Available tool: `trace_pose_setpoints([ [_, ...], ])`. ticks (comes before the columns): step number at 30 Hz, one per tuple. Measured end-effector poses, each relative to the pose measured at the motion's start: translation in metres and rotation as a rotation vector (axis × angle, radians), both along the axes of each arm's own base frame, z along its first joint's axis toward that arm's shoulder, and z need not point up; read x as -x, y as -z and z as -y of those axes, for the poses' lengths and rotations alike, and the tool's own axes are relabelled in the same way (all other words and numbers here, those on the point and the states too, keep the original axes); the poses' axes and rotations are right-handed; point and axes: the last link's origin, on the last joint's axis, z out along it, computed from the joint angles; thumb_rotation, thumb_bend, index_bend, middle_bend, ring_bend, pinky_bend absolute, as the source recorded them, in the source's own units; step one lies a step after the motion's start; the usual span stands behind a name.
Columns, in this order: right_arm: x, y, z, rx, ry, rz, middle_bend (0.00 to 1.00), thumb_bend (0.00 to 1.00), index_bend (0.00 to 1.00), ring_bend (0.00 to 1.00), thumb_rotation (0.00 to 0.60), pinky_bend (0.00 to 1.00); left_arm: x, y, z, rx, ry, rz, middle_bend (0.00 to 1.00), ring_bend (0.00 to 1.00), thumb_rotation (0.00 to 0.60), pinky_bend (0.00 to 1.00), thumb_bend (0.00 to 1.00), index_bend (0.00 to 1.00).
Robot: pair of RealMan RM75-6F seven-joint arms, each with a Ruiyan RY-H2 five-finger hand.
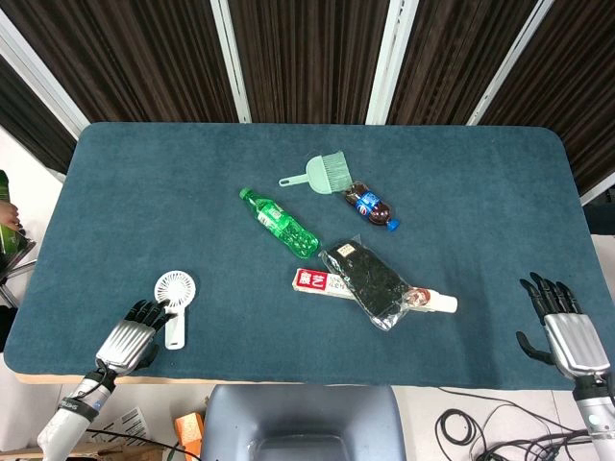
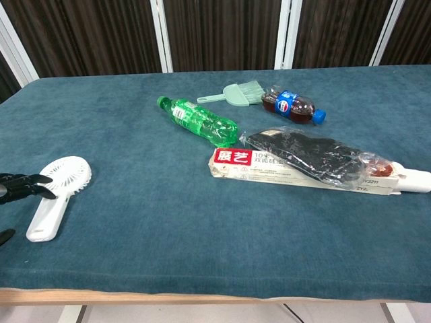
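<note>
My left hand lies at the table's front left corner with its fingers spread, holding nothing. Its dark fingertips reach the handle of a white handheld fan lying flat. My right hand hovers at the front right edge, fingers apart and empty; the chest view does not show it. Mid-table lie a green bottle, a cola bottle, a mint brush, a red-and-white baking-paper box and a clear bag of dark contents across the box.
The table has a teal cloth top. A dark curtain with white posts stands behind it. A grey bin sits below the front edge. Cables trail on the floor at the lower right.
</note>
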Motion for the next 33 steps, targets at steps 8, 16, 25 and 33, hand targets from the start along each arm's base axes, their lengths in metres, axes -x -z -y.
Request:
trace_pose_setpoints([
  [8, 0.0, 0.0, 0.0, 0.0, 0.001, -0.001, 0.0, 0.31, 0.0, 0.0, 0.6, 0.0, 0.001, 0.002, 0.001, 0.022, -0.01, -0.003, 0.0, 0.0, 0.6, 0.07, 0.54, 0.23],
  [16, 0.001, 0.0, 0.001, -0.002, 0.002, -0.003, 0.0, 0.31, 0.0, 0.0, 0.6, 0.0, 0.003, 0.008, 0.003, 0.116, -0.057, -0.004, 0.0, 0.0, 0.6, 0.07, 0.56, 0.28],
  [25, 0.0, 0.0, 0.0, 0.001, 0.0, -0.001, 0.0, 0.31, 0.0, 0.0, 0.6, 0.0, -0.009, -0.003, 0.0, 0.04, 0.023, 0.058, 0.0, 0.0, 0.6, 0.07, 0.55, 0.11],
  [33, -0.001, 0.0, 0.0, 0.0, -0.003, 0.0, 0.0, 0.31, 0.0, 0.0, 0.6, 0.0, -0.021, -0.033, 0.002, -0.136, 0.19, 0.213, 0.0, 0.0, 0.6, 0.07, 0.53, 0.0],
])
